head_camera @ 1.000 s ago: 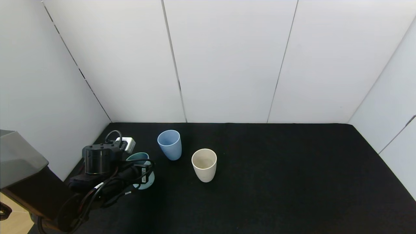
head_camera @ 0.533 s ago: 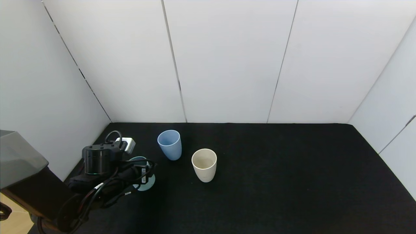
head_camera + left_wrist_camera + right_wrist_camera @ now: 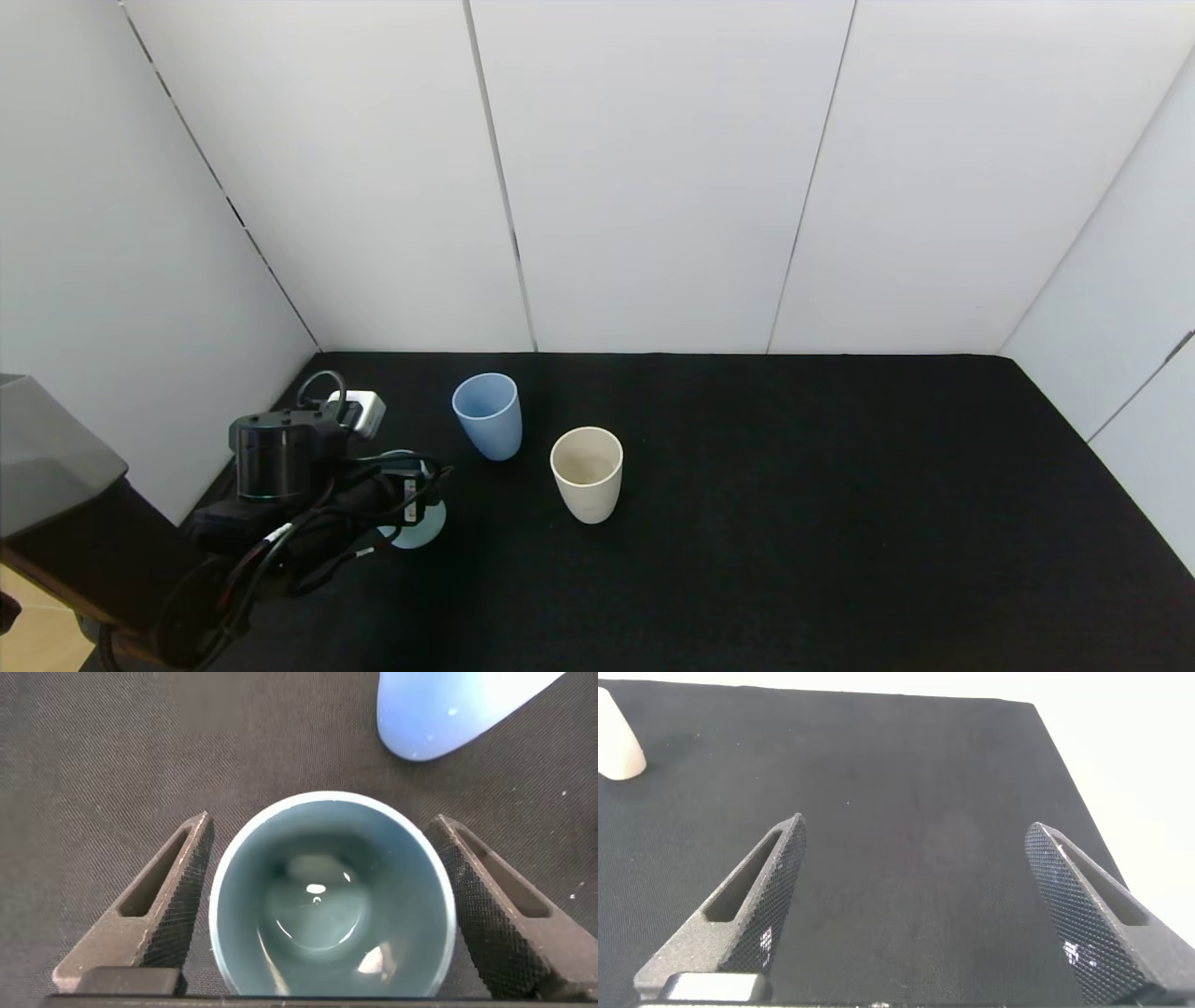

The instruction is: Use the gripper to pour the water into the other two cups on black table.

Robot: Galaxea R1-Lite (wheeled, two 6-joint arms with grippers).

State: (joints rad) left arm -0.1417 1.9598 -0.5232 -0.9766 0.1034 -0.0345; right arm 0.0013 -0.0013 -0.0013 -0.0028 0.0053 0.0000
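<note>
A teal-green cup [image 3: 332, 905] with a little water in it stands at the left of the black table [image 3: 794, 523]. My left gripper [image 3: 320, 819] is open, one finger on each side of the cup, close to its walls. In the head view the gripper [image 3: 406, 490] covers most of the cup [image 3: 417, 534]. The light blue cup [image 3: 487, 415] stands upright just beyond; its base shows in the left wrist view [image 3: 448, 709]. The cream cup [image 3: 586, 473] stands upright to its right. My right gripper [image 3: 915, 824] is open and empty over bare table, out of the head view.
White walls close the table in at the back and on both sides. A small white box [image 3: 359, 411] sits on the left arm by the left wall. The cream cup's base [image 3: 615, 737] shows far off in the right wrist view.
My left arm has hardly moved. The blue and cream cups have not moved.
</note>
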